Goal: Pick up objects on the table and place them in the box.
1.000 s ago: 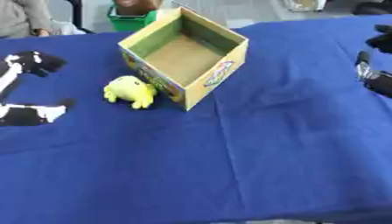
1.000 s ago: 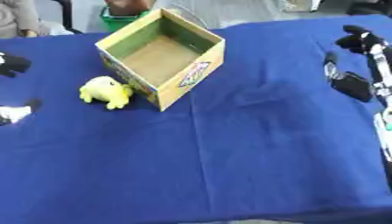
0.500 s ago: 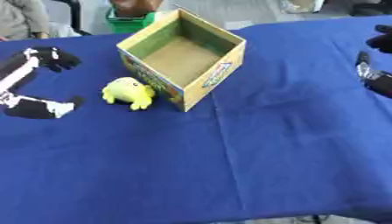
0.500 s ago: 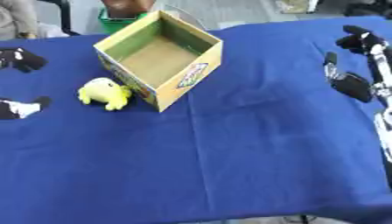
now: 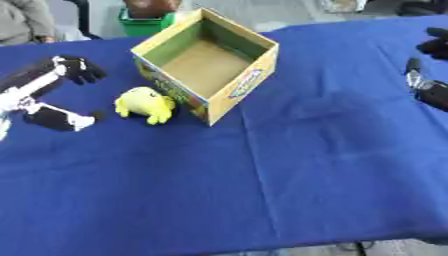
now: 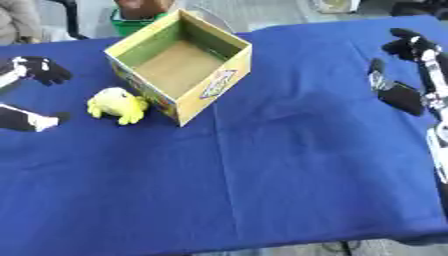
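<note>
My left robot hand spread open at 9 o'clock.
Fingers and thumb flank empty counter beside the yellow plush toy; my right robot hand is relaxed open.

**Around the work area**

A blue cloth covers the desk from the near edge to the far edge, creased in soft folds near the middle. Past the far edge, at the top of the left eye view, a green container stands with a dark brown rounded thing sitting in it. In the far left corner a grey sleeve of a person shows. Pale floor lies beyond the desk's far edge.
</note>
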